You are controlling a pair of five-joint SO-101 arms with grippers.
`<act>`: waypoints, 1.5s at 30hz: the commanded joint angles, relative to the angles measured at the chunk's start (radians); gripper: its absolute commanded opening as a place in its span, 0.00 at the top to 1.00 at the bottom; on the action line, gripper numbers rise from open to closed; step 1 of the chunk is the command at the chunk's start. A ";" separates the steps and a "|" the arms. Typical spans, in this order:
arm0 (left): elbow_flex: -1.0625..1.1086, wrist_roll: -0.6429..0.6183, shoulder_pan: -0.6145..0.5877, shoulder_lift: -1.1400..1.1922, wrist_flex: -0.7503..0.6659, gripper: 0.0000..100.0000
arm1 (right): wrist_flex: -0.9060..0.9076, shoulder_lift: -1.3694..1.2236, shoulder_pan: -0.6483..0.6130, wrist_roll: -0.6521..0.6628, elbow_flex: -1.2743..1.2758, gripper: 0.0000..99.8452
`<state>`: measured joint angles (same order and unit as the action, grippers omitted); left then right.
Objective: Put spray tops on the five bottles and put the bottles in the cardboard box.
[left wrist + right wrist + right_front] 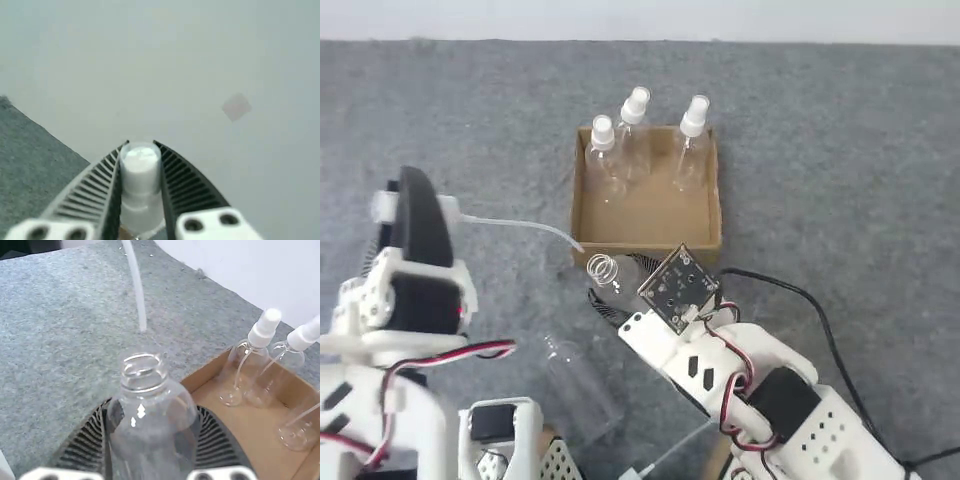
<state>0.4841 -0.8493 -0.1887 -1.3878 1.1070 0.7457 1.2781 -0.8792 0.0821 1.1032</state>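
My left gripper (141, 145) is shut on a white spray top (141, 172). In the high view it is raised at the left (425, 215), and the top's thin dip tube (520, 226) reaches right, ending just above the open neck of a clear bottle (610, 270). My right gripper (152, 410) is shut on that bottle (147, 405), held upright in front of the cardboard box (578, 190). The tube (136, 285) hangs just over the bottle's mouth. Three capped bottles (633, 135) stand in the box's far part.
A second uncapped clear bottle (582, 385) lies on the grey mat between the two arm bases. A black cable (820, 310) loops on the mat right of the right arm. The near half of the box floor (235, 410) is bare.
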 commanded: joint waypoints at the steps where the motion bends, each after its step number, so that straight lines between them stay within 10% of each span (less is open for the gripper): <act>1: 0.030 -0.003 0.091 -0.003 -0.014 0.99 | -0.091 0.021 -0.010 0.009 0.040 0.99; 20: 0.154 0.044 0.103 -0.005 0.006 0.99 | -0.133 0.028 -0.005 0.011 0.075 0.99; 29: 0.254 0.130 0.362 -0.005 0.002 0.99 | -0.133 0.028 -0.005 0.011 0.078 0.99; 45: 0.348 0.256 0.427 -0.005 0.000 0.99 | -0.124 0.028 -0.005 0.011 0.080 0.99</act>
<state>0.8201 -0.7096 0.2302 -1.3878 1.1101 0.6398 1.2781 -0.8792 0.0821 1.1953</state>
